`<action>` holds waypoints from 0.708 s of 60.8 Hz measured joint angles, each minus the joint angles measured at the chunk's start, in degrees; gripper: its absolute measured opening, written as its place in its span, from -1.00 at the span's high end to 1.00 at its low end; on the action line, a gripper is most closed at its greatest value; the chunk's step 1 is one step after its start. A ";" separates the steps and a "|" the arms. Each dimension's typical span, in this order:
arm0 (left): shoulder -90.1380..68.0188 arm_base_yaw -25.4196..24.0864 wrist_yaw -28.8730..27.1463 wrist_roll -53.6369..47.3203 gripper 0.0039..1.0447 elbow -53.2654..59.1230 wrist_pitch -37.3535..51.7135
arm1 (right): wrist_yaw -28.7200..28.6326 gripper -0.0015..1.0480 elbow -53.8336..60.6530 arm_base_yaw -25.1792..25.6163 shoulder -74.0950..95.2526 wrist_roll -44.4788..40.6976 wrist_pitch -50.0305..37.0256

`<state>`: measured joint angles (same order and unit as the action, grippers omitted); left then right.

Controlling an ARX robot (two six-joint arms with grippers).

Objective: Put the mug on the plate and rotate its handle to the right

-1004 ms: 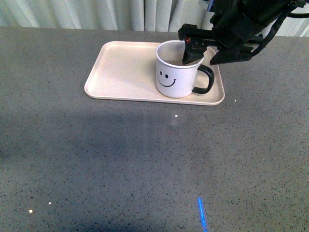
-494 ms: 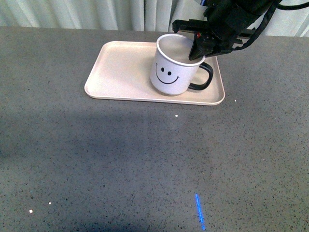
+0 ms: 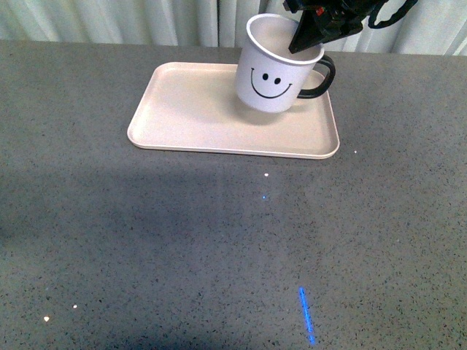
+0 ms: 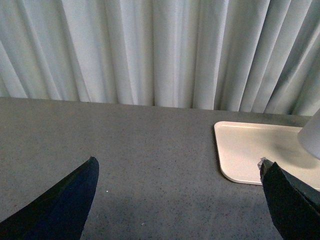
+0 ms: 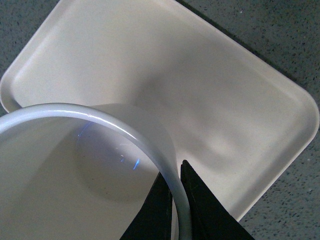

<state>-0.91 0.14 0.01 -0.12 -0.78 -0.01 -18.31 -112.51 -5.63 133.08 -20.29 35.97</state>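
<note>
The white mug (image 3: 273, 69) with a black smiley face hangs tilted above the pink-beige plate (image 3: 190, 109), over its far right part. Its black handle (image 3: 322, 76) points right. My right gripper (image 3: 310, 36) is shut on the mug's rim beside the handle, one finger inside and one outside. In the right wrist view the rim (image 5: 150, 150) is pinched between the two dark fingers (image 5: 200, 205), with the plate (image 5: 225, 100) below. My left gripper (image 4: 177, 200) stands open over bare table, its fingers wide apart, with the plate's corner (image 4: 240, 150) beside one fingertip.
A grey speckled table (image 3: 219, 240) spreads in front of the plate. Pale curtains (image 3: 146, 18) hang along the far edge. A blue light streak (image 3: 306, 313) lies on the near tabletop.
The mug has been lifted off the plate and tipped, rising toward the far edge with my right gripper shut on its rim. The handle still points right.
</note>
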 joint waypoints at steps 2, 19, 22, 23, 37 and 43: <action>0.00 0.00 0.00 0.00 -0.83 0.00 0.00 | 0.26 0.97 -0.72 0.02 0.61 -0.66 0.48; 0.00 0.00 0.00 0.00 -0.83 0.00 0.00 | 1.07 0.97 -5.92 -0.74 6.16 -5.97 4.17; 0.00 0.00 0.00 0.00 -0.83 0.00 0.00 | 1.07 0.97 -6.27 -0.92 6.34 -6.47 4.61; 0.00 0.00 0.00 0.00 -0.83 0.00 0.00 | 1.11 0.97 -6.38 -1.03 6.38 -6.71 4.76; 0.00 0.00 0.00 0.00 -0.83 0.00 0.00 | 1.81 0.97 -6.86 -1.70 6.84 -8.70 5.51; 0.00 0.00 0.00 0.00 -0.83 0.00 0.00 | 2.01 0.97 -6.86 -1.79 7.32 -9.25 5.81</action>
<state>-0.91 0.14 0.01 -0.12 -0.78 -0.01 -16.29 -119.37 -7.42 140.40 -29.54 41.78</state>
